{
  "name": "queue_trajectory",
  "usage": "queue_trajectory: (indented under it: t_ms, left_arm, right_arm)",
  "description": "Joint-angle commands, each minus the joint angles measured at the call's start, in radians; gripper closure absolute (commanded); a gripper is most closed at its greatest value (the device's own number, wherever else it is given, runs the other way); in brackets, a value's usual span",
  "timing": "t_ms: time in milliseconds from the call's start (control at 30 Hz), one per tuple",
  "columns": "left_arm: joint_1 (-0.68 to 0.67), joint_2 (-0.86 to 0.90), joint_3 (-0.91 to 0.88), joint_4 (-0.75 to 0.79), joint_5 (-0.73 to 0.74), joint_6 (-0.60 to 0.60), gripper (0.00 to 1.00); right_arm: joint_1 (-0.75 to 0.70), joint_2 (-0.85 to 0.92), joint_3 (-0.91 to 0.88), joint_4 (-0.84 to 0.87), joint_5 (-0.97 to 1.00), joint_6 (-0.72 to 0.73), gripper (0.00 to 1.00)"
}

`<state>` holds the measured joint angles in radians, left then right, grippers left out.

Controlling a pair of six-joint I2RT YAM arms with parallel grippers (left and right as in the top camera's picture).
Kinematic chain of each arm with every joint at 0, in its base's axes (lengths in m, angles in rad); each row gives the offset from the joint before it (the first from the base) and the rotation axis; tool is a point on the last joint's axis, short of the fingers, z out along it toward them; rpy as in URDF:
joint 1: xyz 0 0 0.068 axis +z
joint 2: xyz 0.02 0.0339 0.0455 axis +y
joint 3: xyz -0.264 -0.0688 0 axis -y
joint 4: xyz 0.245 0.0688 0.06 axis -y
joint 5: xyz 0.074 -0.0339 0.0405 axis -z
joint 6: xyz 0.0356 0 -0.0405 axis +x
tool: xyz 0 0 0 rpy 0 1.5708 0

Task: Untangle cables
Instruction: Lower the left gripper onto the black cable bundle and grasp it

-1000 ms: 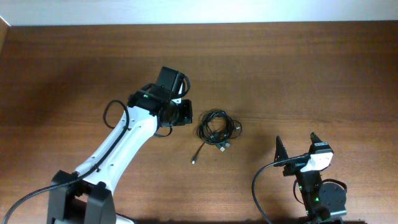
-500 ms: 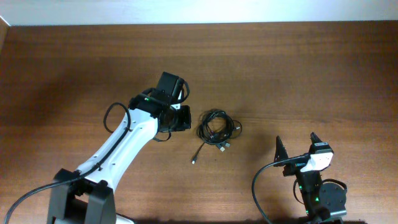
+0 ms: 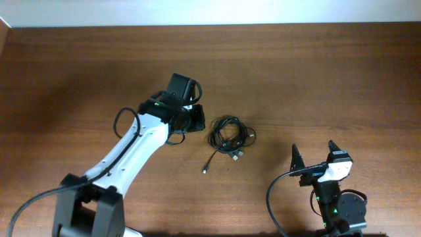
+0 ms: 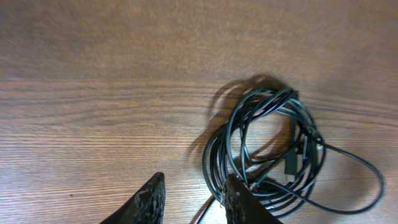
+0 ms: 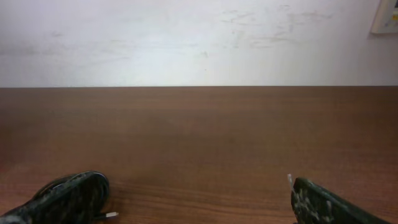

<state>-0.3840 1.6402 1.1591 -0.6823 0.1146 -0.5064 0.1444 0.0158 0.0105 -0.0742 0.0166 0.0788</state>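
Since a second ago the left arm (image 3: 135, 151) has nudged its wrist slightly toward the cables (image 3: 230, 135), and the left gripper (image 3: 199, 119), closed then, now has its jaws a little apart; all else lies as it did. The wooden table (image 3: 342, 72) fills the overhead view. The left arm reaches from the near left edge to the middle, its gripper just left of the bundle. In the left wrist view the two fingertips (image 4: 151, 200) stand a narrow gap apart and grip nothing; the bundle's outer loops run close by the finger on that side, and whether they touch I cannot tell. The right arm (image 3: 339, 204) sits folded at the near right corner, well apart from the cables, with the right gripper (image 3: 313, 151) spread wide and empty. The cables lie in a tangled coil of thin black loops near the table's middle, one larger loop (image 4: 364, 186) sagging out sideways. A single strand runs from the coil toward the near edge and ends in a silver-tipped plug (image 3: 205, 171); more plugs (image 3: 237, 156) lie together at the coil's near side
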Motion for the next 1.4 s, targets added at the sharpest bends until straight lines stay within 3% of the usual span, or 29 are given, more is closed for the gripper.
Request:
queue_trajectory:
  t_ms: [0, 233, 400, 433, 467, 567, 700, 1033, 1233, 1367]
  left_arm:
    - [-0.024, 0.064, -0.006, 0.02, -0.007, -0.024, 0.66]
    - [-0.029, 0.086, -0.006, 0.155, -0.007, -0.026, 0.6]
    - [-0.045, 0.121, -0.01, 0.15, -0.008, -0.028, 0.58]
    - [-0.052, 0.132, -0.01, 0.151, -0.008, -0.028, 0.6]
    - [-0.061, 0.151, -0.01, 0.151, -0.007, -0.028, 0.68]
    - [-0.074, 0.214, -0.01, 0.151, -0.007, -0.028, 0.71]
    - [-0.074, 0.288, -0.01, 0.147, -0.007, -0.028, 1.0]
    - [-0.073, 0.338, 0.0, 0.147, -0.007, -0.028, 1.0]
    - [-0.06, 0.338, 0.201, -0.026, -0.007, -0.028, 1.0]
    - [-0.061, 0.339, 0.216, -0.031, -0.008, -0.028, 1.0]
  right_arm:
    - [-0.007, -0.001, -0.005, -0.007, 0.002, 0.003, 0.02]
    - [-0.007, -0.001, -0.005, -0.007, 0.002, 0.003, 0.02]
    - [-0.007, -0.001, -0.005, -0.007, 0.002, 0.003, 0.02]
    - [-0.007, -0.001, -0.005, -0.007, 0.002, 0.003, 0.01]
    - [-0.007, -0.001, -0.005, -0.007, 0.002, 0.003, 0.02]
    - [-0.007, -0.001, -0.005, -0.007, 0.002, 0.003, 0.02]
    - [-0.007, -0.001, -0.005, -0.007, 0.002, 0.003, 0.02]
    - [-0.007, -0.001, -0.005, -0.007, 0.002, 0.003, 0.02]
    - [-0.007, -0.001, -0.005, -0.007, 0.002, 0.003, 0.02]
    - [-0.007, -0.001, -0.005, -0.007, 0.002, 0.003, 0.02]
